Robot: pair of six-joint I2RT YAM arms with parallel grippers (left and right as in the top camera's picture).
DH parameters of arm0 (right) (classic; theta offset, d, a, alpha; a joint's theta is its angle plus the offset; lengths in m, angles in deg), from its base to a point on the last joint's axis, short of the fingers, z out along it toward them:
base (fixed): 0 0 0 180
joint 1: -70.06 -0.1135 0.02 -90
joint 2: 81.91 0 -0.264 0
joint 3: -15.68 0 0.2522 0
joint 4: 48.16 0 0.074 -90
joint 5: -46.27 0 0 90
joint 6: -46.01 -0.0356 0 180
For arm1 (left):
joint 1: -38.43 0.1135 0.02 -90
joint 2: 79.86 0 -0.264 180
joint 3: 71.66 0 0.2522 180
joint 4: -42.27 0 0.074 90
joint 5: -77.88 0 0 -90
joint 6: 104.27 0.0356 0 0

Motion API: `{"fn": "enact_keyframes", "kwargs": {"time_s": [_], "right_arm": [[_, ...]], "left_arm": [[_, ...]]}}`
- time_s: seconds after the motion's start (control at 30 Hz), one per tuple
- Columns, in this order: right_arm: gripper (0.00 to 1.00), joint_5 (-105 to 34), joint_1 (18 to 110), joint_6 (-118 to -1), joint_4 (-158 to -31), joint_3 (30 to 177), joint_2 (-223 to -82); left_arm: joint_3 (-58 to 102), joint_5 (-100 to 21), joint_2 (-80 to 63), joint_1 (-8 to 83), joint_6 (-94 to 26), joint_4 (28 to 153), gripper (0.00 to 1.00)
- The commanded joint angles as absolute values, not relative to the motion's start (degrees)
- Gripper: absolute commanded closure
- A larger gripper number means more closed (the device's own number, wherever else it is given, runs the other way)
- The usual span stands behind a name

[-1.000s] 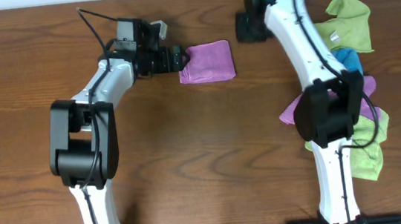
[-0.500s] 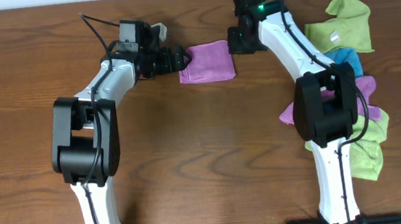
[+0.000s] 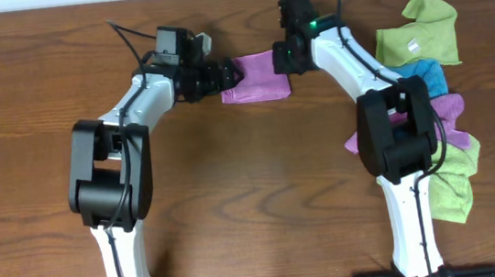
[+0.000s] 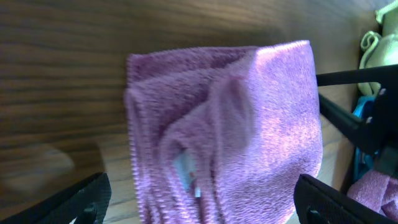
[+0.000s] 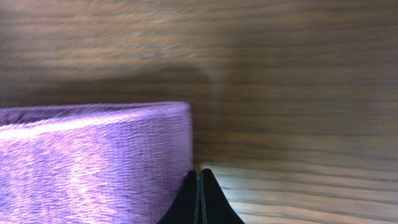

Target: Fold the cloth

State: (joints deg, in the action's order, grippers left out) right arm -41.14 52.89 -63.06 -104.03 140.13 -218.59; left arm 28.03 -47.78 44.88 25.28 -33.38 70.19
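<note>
The cloth (image 3: pixel 258 77) lies folded into a compact rectangle at upper centre of the tabletop (image 3: pixel 251 175). The left gripper (image 3: pixel 224 74) sits at its left edge, jaws spread wide around the layers and gripping nothing, probably ready to pinch them. The right gripper (image 3: pixel 284 63), jaws closed and empty, meets the right edge, apparently to steady the fold.

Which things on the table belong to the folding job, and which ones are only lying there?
Belong to the job:
folded purple cloth
left tool
right tool

Only lying there, all at the right edge:
green cloths
blue cloth
bunched purple cloth
</note>
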Motion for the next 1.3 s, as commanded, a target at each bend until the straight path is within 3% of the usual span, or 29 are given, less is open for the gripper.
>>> {"fn": "enact_keyframes", "kwargs": {"time_s": [0.0, 0.43, 0.5, 0.6, 0.67, 0.77, 1.03, 1.27], "right_arm": [[0.99, -39.56, 51.80, -64.57, -103.37, 139.45, -218.02], [0.99, -36.40, 50.57, -64.78, -102.89, 139.48, -218.02], [0.99, -36.40, 50.57, -64.78, -103.11, 139.48, -218.02], [0.99, -36.37, 50.57, -64.78, -103.13, 139.48, -218.02], [0.99, -36.22, 50.57, -64.78, -103.17, 139.48, -218.02], [0.98, -35.70, 50.57, -64.78, -103.26, 139.48, -218.02], [0.99, -34.76, 52.12, -64.72, -105.43, 142.64, -216.38], [0.99, -34.91, 55.69, -63.08, -108.22, 145.31, -210.13]], "left_arm": [[28.01, -47.72, 45.50, 24.40, -34.06, 70.43, 0.05], [27.97, -46.19, 47.22, 24.32, -33.25, 74.84, 0.01], [27.97, -46.21, 47.22, 24.58, -32.94, 74.84, 0.14], [27.97, -46.19, 47.22, 24.95, -32.94, 74.88, 0.50], [27.97, -45.84, 47.22, 24.99, -32.92, 74.88, 0.63], [27.97, -45.14, 47.22, 24.99, -32.92, 74.91, 0.91], [29.32, -45.97, 47.07, 27.70, -32.27, 75.02, 0.95], [41.24, -50.73, 46.22, 39.38, -36.51, 75.15, 0.95]]}}
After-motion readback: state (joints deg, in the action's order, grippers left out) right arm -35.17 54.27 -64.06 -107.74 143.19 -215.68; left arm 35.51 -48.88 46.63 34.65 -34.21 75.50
